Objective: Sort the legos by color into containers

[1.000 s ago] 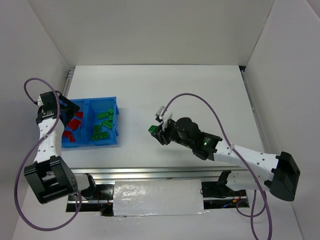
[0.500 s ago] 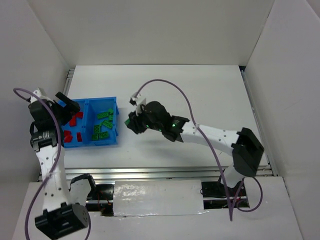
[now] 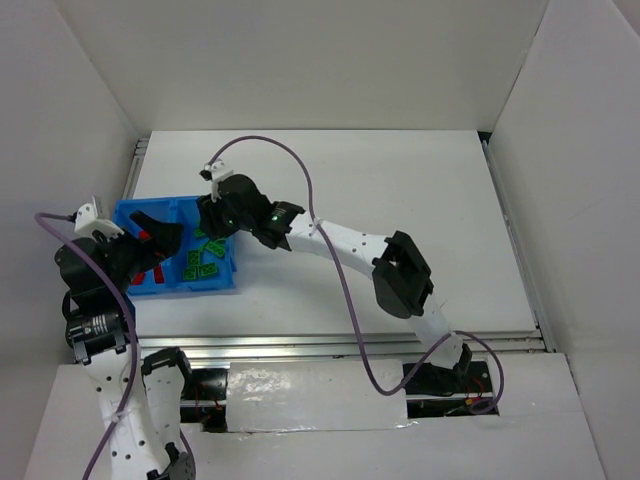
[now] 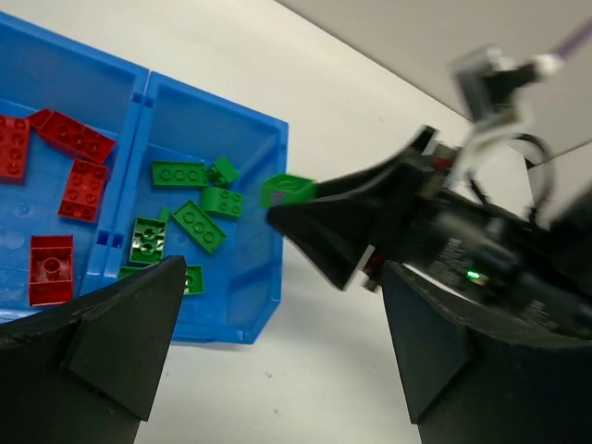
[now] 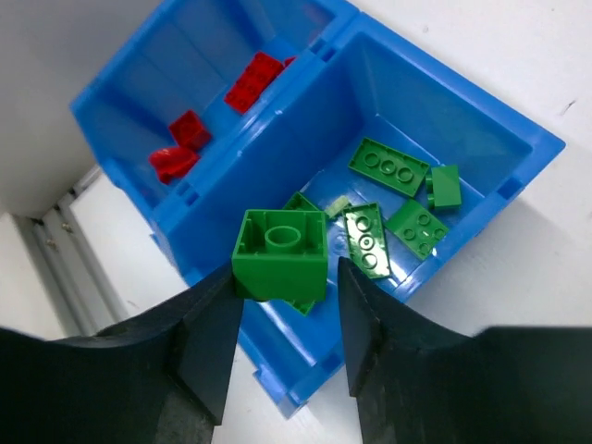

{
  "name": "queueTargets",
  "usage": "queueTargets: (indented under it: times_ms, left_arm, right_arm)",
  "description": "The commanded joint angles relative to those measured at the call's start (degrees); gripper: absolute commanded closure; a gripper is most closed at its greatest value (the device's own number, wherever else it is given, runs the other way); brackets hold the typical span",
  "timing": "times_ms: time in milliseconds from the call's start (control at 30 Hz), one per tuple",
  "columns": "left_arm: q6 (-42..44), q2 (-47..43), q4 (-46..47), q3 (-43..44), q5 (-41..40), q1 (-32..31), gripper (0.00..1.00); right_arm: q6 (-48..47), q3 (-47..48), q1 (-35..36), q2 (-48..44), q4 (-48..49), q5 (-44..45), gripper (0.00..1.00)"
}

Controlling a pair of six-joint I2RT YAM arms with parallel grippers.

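Logged in remotely and this was what I had: the right gripper (image 5: 284, 277) was clamped on a single green lego (image 5: 280, 248), holding it over the bin's green compartment (image 5: 407, 111), close to that compartment's outer wall. The blue bin (image 4: 227, 319) sat at the far left of the white bench (image 3: 400, 180), with its middle wall splitting it in two. Red legos (image 4: 79, 176) were lying loose in the red compartment (image 5: 203, 46), and green legos (image 4: 196, 224) were scattered flat on the floor of the other one. I didn't spot any color in the wrong side. The left gripper (image 4: 282, 276) was hanging above the bin with its jaws spread wide and nothing between them. The bench surface itself was plain matte white, and apart from the bin I saw nothing sitting on it. Plain white panels (image 3: 300, 60) boxed it in at the back and on both sides. A metal rail (image 3: 330, 345) ran along the near edge, and a purple cable (image 3: 290, 160) looped up off the right arm.
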Motion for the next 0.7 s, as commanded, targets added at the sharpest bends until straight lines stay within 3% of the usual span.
queueTargets:
  times_ms: [0, 133, 200, 233, 367, 500, 667]
  left_arm:
    - [1.5, -1.5, -1.3, 3.7, 4.1, -0.5, 0.0]
    - [1.5, -2.7, -1.6, 3.6, 5.5, -1.0, 0.0]
    - [1.4, -2.7, -1.1, 3.1, 7.1, -1.0, 0.0]
    - [1.4, -2.8, -0.9, 3.0, 7.3, -1.0, 0.0]
    - [2.8, -2.7, -2.3, 4.1, 5.8, -1.4, 0.01]
    - [4.6, -2.3, -1.5, 4.1, 4.9, -2.8, 0.01]
    - [8.4, 0.0, -2.6, 6.0, 0.0, -6.3, 0.01]
  right_arm:
    - [-0.6, 6.6, 0.6, 2.8, -3.2, -0.1, 0.46]
    - [-1.7, 9.9, 0.6, 5.5, -2.7, -2.4, 0.26]
    - [-1.9, 11.3, 0.6, 6.6, -3.5, -2.3, 0.07]
    - [-1.9, 12.5, 0.6, 6.6, -4.3, -2.0, 0.02]
    - [-1.8, 7.0, 0.6, 1.8, -2.6, 2.0, 0.02]
    - [-0.4, -10.0, 0.7, -13.8, 1.1, 10.3, 0.02]
    - [4.1, -22.7, 1.9, -33.9, -4.3, 26.9, 0.0]
